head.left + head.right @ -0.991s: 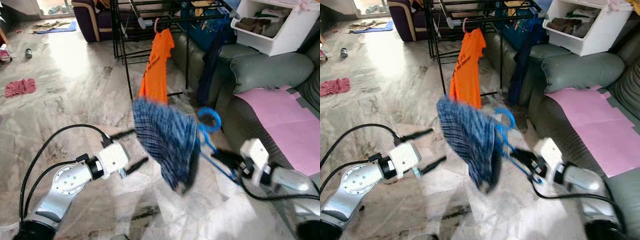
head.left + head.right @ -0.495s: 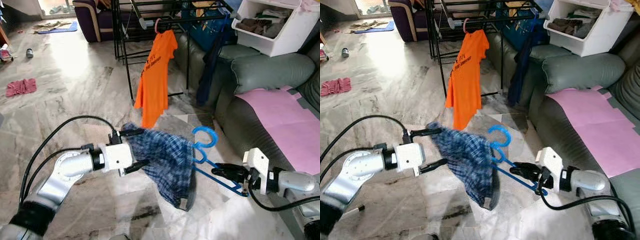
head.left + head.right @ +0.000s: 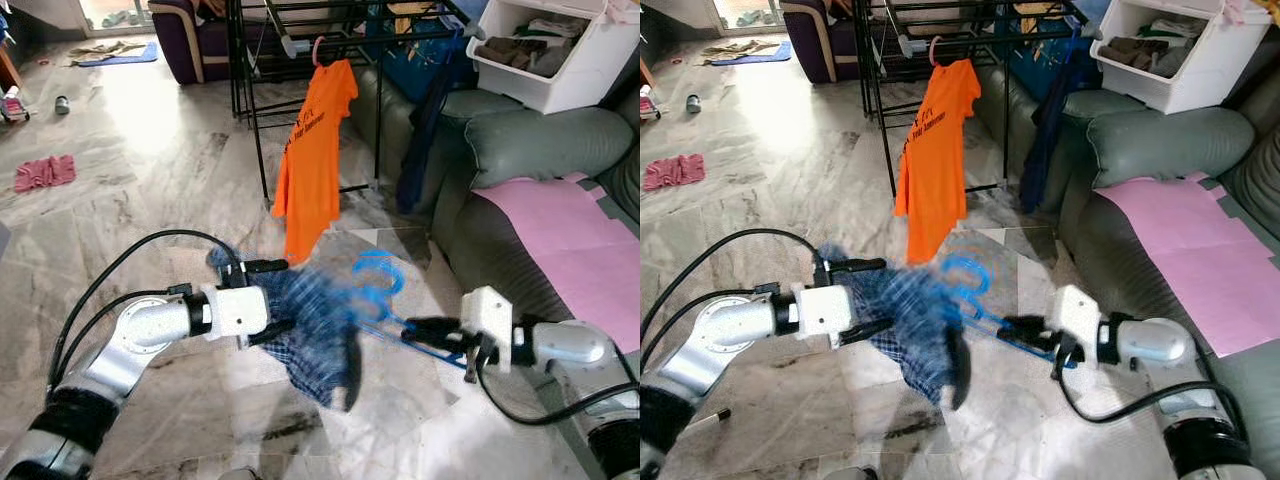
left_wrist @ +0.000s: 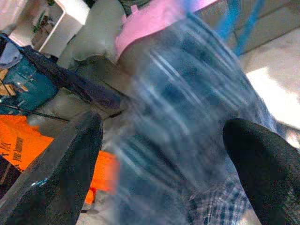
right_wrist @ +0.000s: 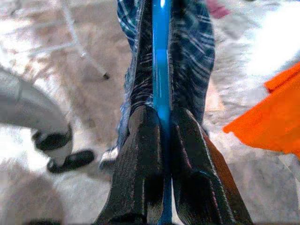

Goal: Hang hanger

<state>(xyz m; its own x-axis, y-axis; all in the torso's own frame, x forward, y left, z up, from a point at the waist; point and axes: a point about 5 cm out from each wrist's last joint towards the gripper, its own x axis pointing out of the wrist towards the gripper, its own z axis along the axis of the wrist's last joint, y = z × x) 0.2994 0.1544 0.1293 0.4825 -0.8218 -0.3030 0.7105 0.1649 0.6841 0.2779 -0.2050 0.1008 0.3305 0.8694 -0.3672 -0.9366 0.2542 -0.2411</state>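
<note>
A blue plaid garment (image 3: pixel 312 322) hangs on a blue plastic hanger (image 3: pixel 376 276), low over the marble floor and blurred by motion. My right gripper (image 3: pixel 412 326) is shut on the hanger's blue bar (image 5: pixel 161 89), its fingers (image 5: pixel 140 154) pressed to either side of it. From the left, my left gripper (image 3: pixel 288 294) is open with the cloth's edge between its spread fingers (image 4: pixel 61 178). Behind stands the black drying rack (image 3: pixel 300 25), where an orange T-shirt (image 3: pixel 312 150) hangs on a pink hanger.
A green sofa (image 3: pixel 520 140) with a pink sheet (image 3: pixel 560 240) runs along the right, close to my right arm. A white bin (image 3: pixel 540 50) of clothes sits on it. A pink cloth (image 3: pixel 45 172) and small items lie on the floor far left.
The hanger and plaid garment have shifted left with my right gripper. The cloth now swings, blurred, between my left gripper's fingers.
</note>
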